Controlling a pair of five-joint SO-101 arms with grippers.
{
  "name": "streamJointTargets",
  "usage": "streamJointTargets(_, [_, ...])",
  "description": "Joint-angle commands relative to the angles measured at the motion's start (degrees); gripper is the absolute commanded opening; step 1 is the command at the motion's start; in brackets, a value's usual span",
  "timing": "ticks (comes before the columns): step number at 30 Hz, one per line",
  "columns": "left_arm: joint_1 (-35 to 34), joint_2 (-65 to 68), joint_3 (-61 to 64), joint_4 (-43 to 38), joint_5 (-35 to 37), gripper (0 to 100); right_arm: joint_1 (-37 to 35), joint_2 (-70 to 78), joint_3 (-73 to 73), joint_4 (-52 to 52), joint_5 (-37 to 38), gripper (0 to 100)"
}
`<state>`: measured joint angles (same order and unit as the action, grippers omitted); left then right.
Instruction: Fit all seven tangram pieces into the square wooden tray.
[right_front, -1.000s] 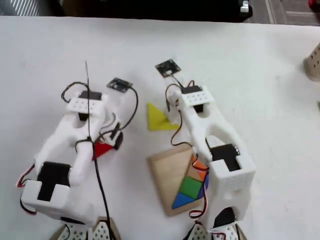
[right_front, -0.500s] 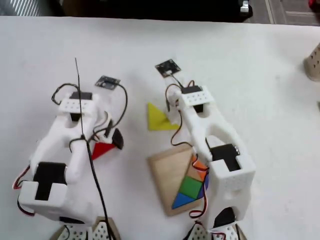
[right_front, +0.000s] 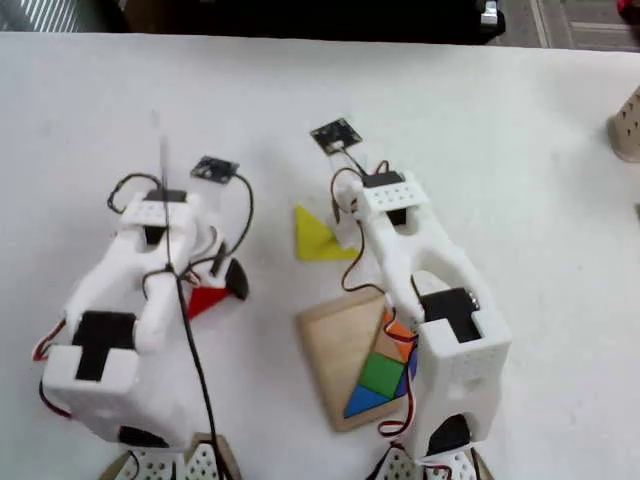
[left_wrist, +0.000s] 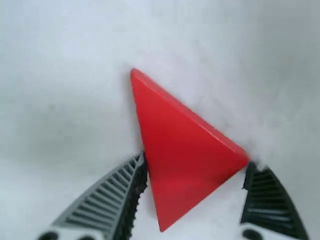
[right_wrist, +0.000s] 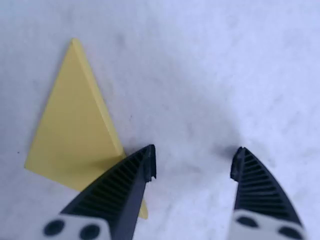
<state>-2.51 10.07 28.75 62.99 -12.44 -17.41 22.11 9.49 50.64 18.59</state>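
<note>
The left gripper (left_wrist: 195, 167) is clamped on a flat red triangle (left_wrist: 180, 150), with one finger along an edge and the other at a corner. The right gripper (right_wrist: 195, 160) has its fingers apart over the white worktop (right_wrist: 225, 75), and a flat yellow triangle (right_wrist: 75, 125) lies just beside one finger. Back toward that arm's base, the wooden tray (right_front: 335, 345) holds orange, green and blue pieces.

High view: fixed overhead, set behind both arm bases, looking steeply down across the white table (right_front: 520, 130) from well off. Left wrist view: mounted just behind left gripper (left_wrist: 195, 164), aimed down at very close range onto red triangle (left_wrist: 180, 135). Right wrist view: likewise behind right gripper (right_wrist: 194, 150), yellow triangle (right_wrist: 75, 125) alongside. Shared with high view: the 2 triangles and the table patch around each.
</note>
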Motion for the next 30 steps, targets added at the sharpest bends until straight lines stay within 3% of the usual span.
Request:
streamJointTargets(1, [1.71,4.26,-6.33,5.01,-2.46,31,0.13,-0.40,-2.64,-1.01,0.88,24.1])
streamJointTargets(12, [2.15,7.34,-9.76,6.33,-3.78,30,0.13,-0.40,-2.64,-1.01,0.88,24.1])
streamJointTargets(19, [2.15,7.16,-10.02,4.40,-3.60,9,0.13,-0.40,-2.64,-1.01,0.88,24.1])
streamJointTargets(30, [1.71,4.70,-9.93,4.31,-3.96,10,0.13,-0.40,-2.64,-1.01,0.88,24.1])
